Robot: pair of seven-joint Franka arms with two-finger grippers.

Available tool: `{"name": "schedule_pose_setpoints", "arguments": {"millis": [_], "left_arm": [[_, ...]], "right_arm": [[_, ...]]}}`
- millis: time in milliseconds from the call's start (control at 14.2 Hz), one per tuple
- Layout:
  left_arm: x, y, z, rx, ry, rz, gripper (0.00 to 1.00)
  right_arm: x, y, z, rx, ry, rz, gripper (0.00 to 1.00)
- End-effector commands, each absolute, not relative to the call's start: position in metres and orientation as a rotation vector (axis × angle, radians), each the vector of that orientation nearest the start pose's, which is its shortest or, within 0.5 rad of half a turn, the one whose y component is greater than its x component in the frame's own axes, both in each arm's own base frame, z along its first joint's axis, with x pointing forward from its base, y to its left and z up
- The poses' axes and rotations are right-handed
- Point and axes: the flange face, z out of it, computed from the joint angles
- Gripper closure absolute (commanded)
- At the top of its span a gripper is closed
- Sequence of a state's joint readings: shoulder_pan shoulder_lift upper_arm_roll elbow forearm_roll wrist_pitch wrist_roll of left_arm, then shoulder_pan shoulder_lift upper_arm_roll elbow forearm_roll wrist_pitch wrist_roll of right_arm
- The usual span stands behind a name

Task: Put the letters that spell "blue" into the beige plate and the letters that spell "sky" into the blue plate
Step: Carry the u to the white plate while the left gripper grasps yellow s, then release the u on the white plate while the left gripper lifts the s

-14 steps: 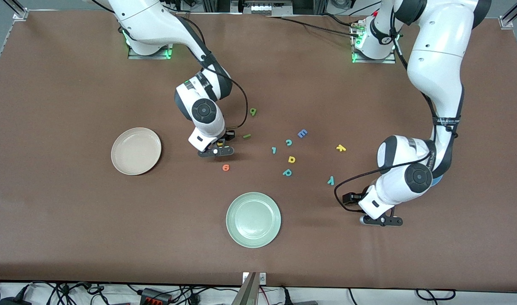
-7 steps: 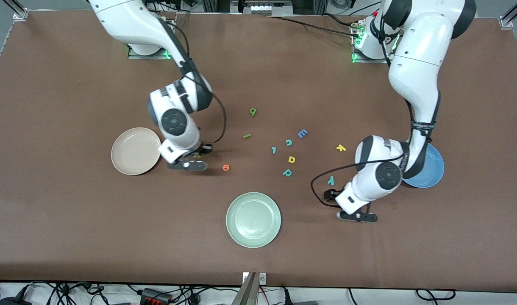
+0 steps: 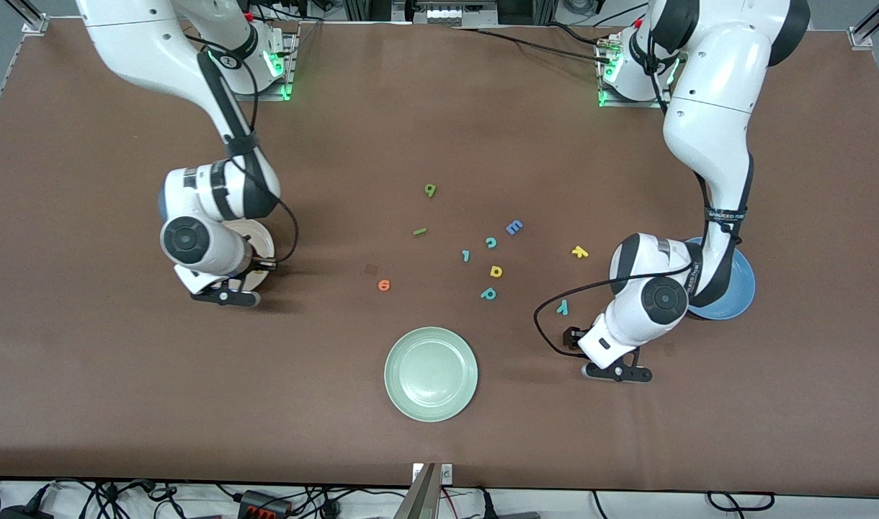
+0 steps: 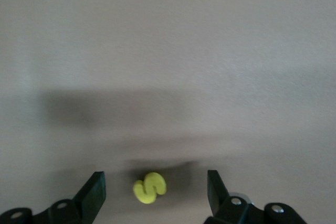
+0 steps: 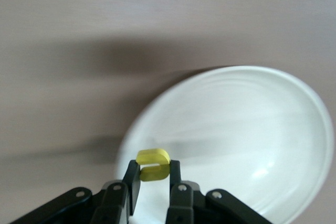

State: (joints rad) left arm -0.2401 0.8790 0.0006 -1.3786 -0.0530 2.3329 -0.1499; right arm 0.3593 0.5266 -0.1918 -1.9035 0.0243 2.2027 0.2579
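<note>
Right gripper point(image 5: 153, 176) is clamped on the yellow u point(image 5: 153, 164) and sits over the rim of the beige plate point(image 5: 236, 129), mid-height in the front view at the right arm's end. Left gripper point(image 4: 155, 188) has its fingers apart, low over bare table, with the yellow s point(image 4: 149, 187) lying between them, touching neither. The blue plate point(image 3: 735, 292) is to the right of it and a little above in the front view, partly hidden by the left arm. Loose in mid-frame: green b point(image 3: 430, 190), dark green l point(image 3: 420, 231), orange e point(image 3: 384, 285), yellow k point(image 3: 580, 251), teal y point(image 3: 563, 307), blue E point(image 3: 514, 227), teal p point(image 3: 488, 293). The pale green plate point(image 3: 431, 373) is at lower centre.
</note>
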Motion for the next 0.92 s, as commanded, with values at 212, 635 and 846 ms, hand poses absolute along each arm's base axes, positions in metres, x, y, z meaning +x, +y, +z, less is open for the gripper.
{"name": "schedule_pose_setpoints", "arguments": {"millis": [212, 635, 846], "left_arm": [[0.718, -0.161, 0.188, -3.188, 0.050, -0.077, 0.16], [0.707, -0.174, 0.176, -3.186, 0.073, -0.025, 0.32], [0.702, -0.172, 0.169, -3.178, 0.089, 0.002, 0.50]], "right_arm": [[0.574, 0.056, 0.200, -3.215, 0.114, 0.444, 0.71], [0.591, 0.132, 0.254, -3.186, 0.086, 0.375, 0.00], [0.581, 0.219, 0.255, -3.096, 0.322, 0.354, 0.00]]}}
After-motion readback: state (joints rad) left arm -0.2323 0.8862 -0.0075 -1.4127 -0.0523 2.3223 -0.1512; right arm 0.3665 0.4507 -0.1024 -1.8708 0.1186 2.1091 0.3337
